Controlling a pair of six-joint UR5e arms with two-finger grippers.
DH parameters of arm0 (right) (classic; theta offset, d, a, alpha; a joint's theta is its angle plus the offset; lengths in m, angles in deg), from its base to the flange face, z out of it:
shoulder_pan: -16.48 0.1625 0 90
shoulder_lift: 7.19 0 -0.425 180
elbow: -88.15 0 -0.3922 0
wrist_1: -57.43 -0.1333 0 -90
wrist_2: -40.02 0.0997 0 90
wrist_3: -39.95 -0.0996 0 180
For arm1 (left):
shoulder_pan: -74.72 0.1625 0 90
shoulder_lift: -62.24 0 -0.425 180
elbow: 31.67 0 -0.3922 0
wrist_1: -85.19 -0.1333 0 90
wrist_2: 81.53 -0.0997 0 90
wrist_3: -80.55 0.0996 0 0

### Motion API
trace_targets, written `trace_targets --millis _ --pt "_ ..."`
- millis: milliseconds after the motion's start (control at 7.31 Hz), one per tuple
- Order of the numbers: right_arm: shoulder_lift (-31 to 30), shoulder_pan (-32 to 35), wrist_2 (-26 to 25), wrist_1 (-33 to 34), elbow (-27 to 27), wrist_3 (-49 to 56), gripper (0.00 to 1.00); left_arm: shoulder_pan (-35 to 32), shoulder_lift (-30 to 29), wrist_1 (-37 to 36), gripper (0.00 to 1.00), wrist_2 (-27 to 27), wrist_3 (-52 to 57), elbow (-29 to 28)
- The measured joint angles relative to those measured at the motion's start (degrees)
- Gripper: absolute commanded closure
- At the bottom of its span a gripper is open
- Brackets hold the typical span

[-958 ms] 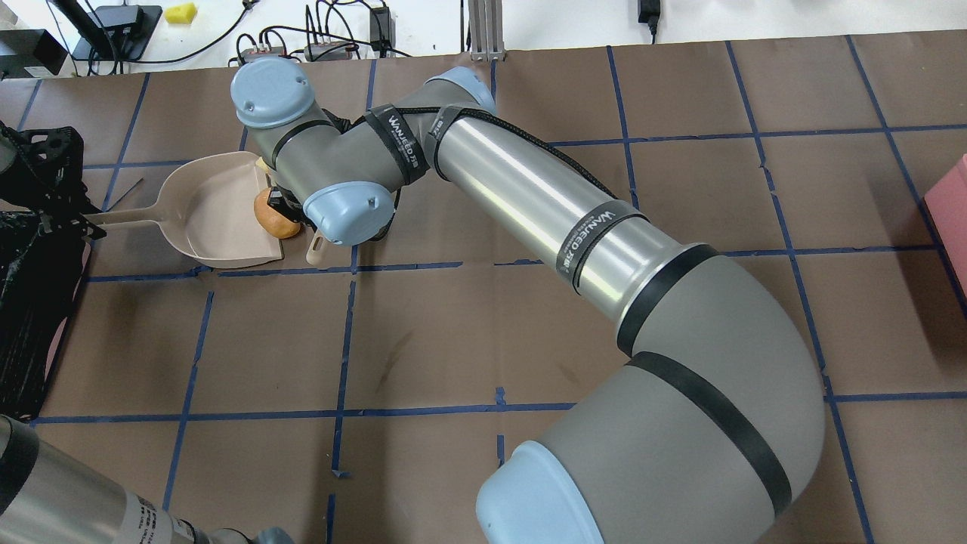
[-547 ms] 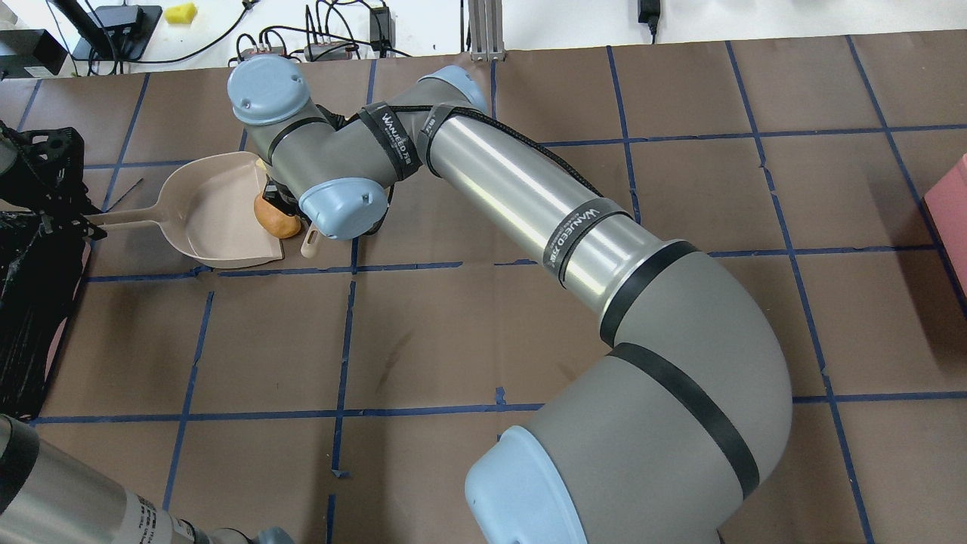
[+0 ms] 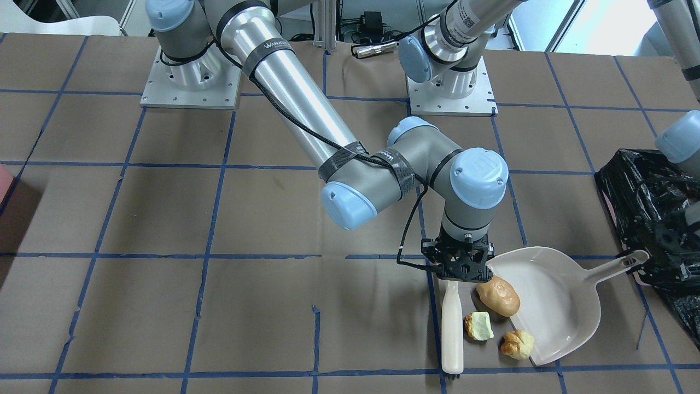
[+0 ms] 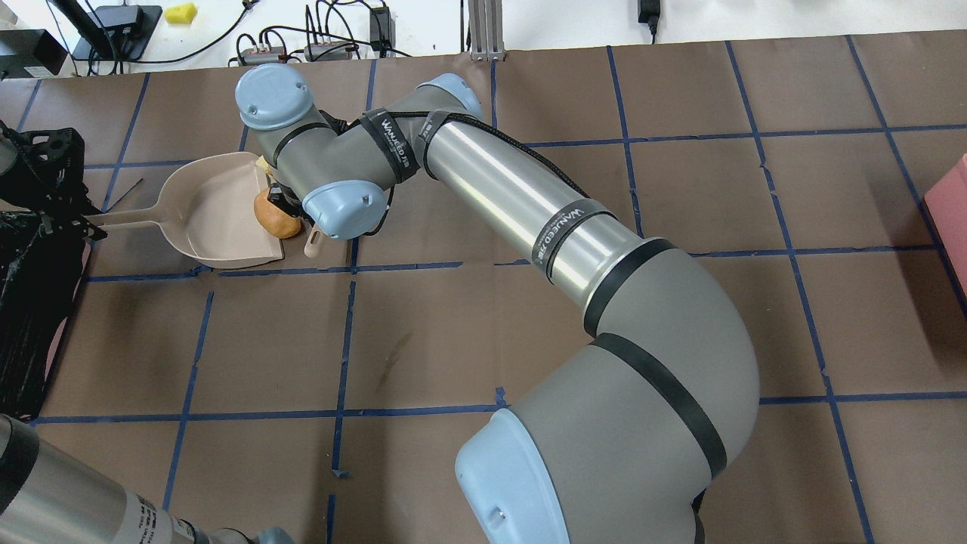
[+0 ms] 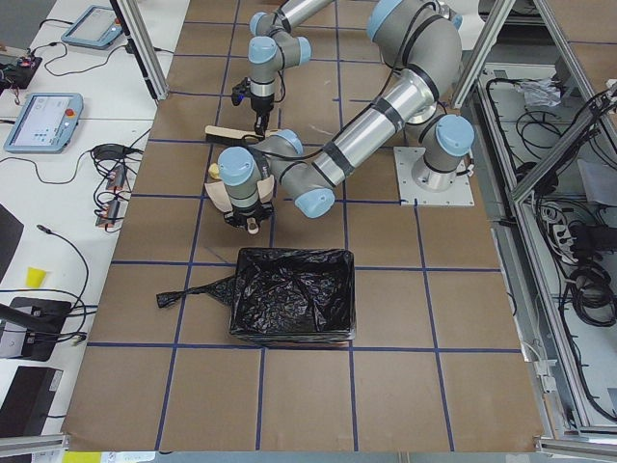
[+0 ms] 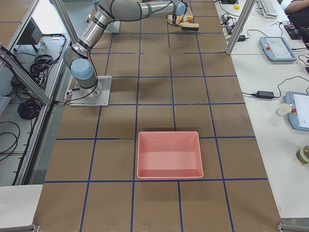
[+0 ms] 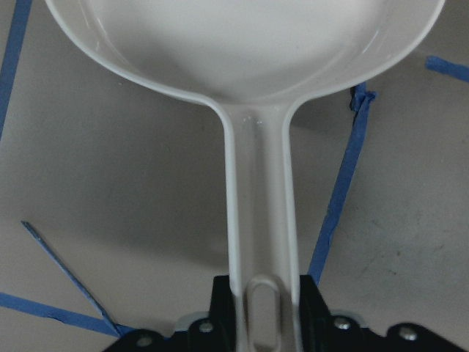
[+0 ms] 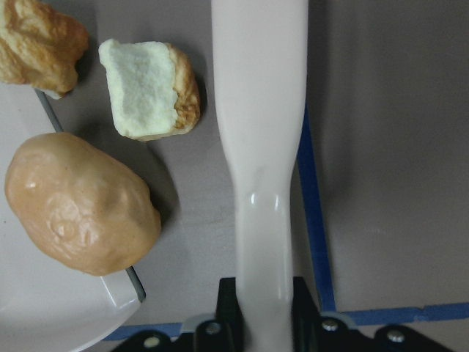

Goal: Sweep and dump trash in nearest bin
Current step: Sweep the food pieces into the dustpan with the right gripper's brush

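My right gripper [image 3: 458, 271] is shut on the white brush handle [image 3: 452, 323], which is held above the table beside the dustpan's mouth. My left gripper [image 7: 260, 312] is shut on the handle of the pale grey dustpan [image 3: 558, 295]. The tan potato-like oval [image 3: 497, 295] rests on the dustpan's lip. The yellow-green chunk [image 3: 479, 326] lies on the table between brush and pan. The crusty bread lump [image 3: 517, 343] sits at the pan's front corner. In the right wrist view the potato [image 8: 80, 205], chunk [image 8: 146, 88] and bread [image 8: 37, 44] lie left of the handle [image 8: 260, 147]. The black-lined bin [image 3: 645, 202] stands just behind the dustpan's handle.
A pink tray [image 6: 169, 154] sits far off on the robot's right side. The brown paper table [image 4: 453, 340] has a blue tape grid. The right arm's long silver link [image 4: 514, 189] reaches across the table's middle. Cables and boxes [image 4: 317, 45] lie beyond the far edge.
The right arm's elbow has swung left and its wrist has shifted slightly, nudging the brush's handle end. The potato, the dustpan and the left gripper have stayed put.
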Motion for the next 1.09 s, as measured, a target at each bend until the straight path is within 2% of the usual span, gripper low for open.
trace_targets --millis 1094 --pt "1.01 2.48 0.11 1.39 0.05 -0.94 0.87 0.0 0.13 -0.7 1.0 0.02 -0.11 0.24"
